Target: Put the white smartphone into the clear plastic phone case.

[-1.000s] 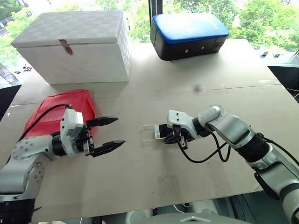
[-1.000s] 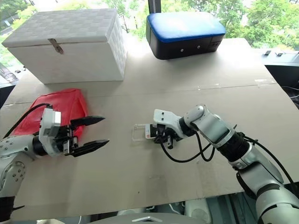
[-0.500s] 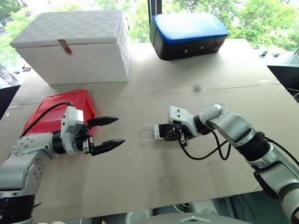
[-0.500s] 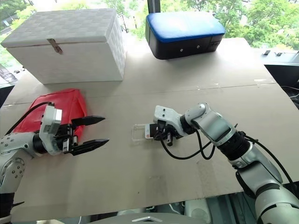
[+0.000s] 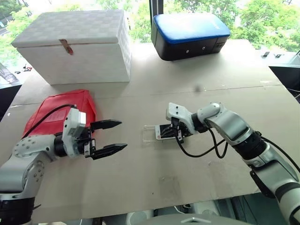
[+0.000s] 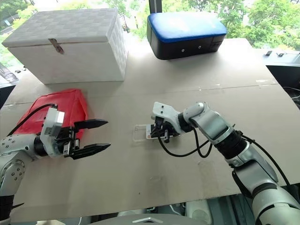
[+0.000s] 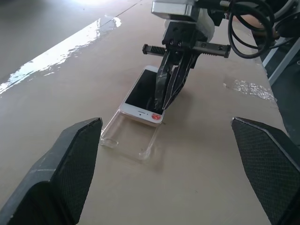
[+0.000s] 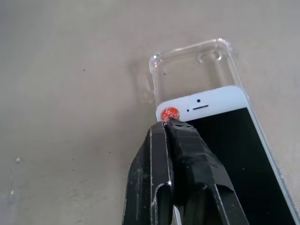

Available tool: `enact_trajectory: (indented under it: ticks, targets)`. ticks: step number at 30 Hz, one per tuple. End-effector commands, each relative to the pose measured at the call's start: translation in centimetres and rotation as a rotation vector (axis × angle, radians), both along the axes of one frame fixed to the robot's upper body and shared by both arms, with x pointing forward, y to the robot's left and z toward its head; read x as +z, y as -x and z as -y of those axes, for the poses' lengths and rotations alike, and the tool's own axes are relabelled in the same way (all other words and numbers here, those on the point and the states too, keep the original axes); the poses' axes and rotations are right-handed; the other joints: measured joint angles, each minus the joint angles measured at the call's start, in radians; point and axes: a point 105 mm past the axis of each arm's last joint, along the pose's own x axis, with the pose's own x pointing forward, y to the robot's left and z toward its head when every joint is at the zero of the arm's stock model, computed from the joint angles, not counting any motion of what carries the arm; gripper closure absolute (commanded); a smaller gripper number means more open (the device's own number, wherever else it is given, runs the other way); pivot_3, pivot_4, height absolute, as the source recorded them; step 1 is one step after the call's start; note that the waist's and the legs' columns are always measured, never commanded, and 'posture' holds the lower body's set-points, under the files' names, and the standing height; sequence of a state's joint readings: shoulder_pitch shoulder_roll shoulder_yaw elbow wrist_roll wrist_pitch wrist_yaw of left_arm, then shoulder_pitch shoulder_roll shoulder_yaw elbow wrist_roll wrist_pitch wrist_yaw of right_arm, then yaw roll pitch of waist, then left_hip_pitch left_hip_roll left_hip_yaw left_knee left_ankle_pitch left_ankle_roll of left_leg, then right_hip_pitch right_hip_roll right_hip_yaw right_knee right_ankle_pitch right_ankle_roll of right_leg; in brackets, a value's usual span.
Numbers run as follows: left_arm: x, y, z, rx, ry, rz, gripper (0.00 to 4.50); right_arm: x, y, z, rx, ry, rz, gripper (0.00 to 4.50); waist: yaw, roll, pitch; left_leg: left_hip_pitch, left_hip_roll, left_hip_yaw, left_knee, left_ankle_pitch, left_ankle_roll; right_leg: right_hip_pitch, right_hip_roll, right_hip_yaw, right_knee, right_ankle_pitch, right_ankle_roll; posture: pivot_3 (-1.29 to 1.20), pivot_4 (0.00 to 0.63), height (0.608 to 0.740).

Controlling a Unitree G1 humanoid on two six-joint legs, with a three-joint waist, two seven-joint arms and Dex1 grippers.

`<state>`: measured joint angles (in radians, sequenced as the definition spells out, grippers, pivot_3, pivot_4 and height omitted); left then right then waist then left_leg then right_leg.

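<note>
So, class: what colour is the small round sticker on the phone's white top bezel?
Red-orange. The sticker on the white smartphone shows best in the right wrist view.

A tan table [image 5: 154, 178] stands before bright windows [image 5: 140, 18] with green trees [image 5: 267, 18] outside

Test bench in a windowed lab or office: bare tabletop [image 5: 154, 183] carrying a white box [image 5: 77, 44], blue-topped case [image 5: 190, 35] and red bag [image 5: 61, 108], trees [image 5: 262, 18] outside.
</note>
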<state>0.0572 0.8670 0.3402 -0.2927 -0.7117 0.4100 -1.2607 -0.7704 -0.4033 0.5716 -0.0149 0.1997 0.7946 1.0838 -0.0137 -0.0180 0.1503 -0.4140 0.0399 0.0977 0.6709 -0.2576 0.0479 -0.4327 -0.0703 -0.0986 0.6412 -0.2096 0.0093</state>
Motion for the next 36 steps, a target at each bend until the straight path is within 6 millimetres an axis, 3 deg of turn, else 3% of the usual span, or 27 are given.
enact_trajectory:
  ticks: [1, 9, 22, 29, 32, 36]
  targets:
    - [0.8, 0.3, 0.4, -0.015, 0.015, 0.026, 0.00, -0.4, -0.6, -0.1, -0.004, 0.035, 0.052, 4.48, -0.001, 0.000, 0.000, 0.000, 0.000, 0.000, 0.000, 0.000, 0.000, 0.000, 0.000, 0.000, 0.000, 0.000, 0.000, 0.00, 0.150, 0.740]
    - [0.7, 0.5, 0.6, -0.010, 0.023, 0.021, 0.00, -4.0, -0.3, 1.0, 0.019, 0.203, 0.022, 4.48, -0.001, -0.001, -0.002, 0.003, 0.001, 0.000, 0.000, 0.000, 0.000, 0.001, 0.000, 0.000, 0.001, -0.002, 0.003, 0.00, 0.150, 0.740]
    - [0.2, 0.9, 0.3, -0.003, 0.028, 0.010, 0.00, -7.4, -0.4, 1.5, -0.043, 0.260, -0.145, 4.48, -0.002, 0.003, -0.008, 0.019, 0.003, 0.000, -0.002, -0.004, 0.002, 0.013, -0.002, 0.003, 0.001, -0.005, -0.001, 0.00, 0.150, 0.740]
    - [0.1, 1.0, 0.2, 0.000, 0.027, 0.007, 0.00, -7.8, -1.0, 1.5, -0.076, 0.240, -0.160, 4.48, -0.002, 0.006, -0.016, 0.020, 0.003, 0.000, -0.002, -0.006, -0.001, 0.014, -0.003, 0.003, 0.001, -0.005, -0.001, 0.00, 0.150, 0.740]
    - [0.1, 0.9, 0.2, 0.001, 0.026, 0.007, 0.00, -6.3, -1.2, 0.7, -0.084, 0.152, -0.176, 4.48, -0.002, 0.006, -0.016, 0.021, 0.003, 0.000, -0.002, -0.006, -0.001, 0.014, -0.003, 0.003, 0.001, -0.005, -0.001, 0.00, 0.150, 0.740]
    - [0.2, 0.9, 0.2, 0.001, 0.025, 0.007, 0.00, -6.7, -2.3, 1.7, -0.105, 0.207, -0.073, 4.48, -0.003, 0.007, -0.016, 0.021, 0.003, 0.000, -0.003, -0.006, -0.001, 0.014, -0.004, 0.003, 0.001, -0.005, -0.001, 0.00, 0.150, 0.740]
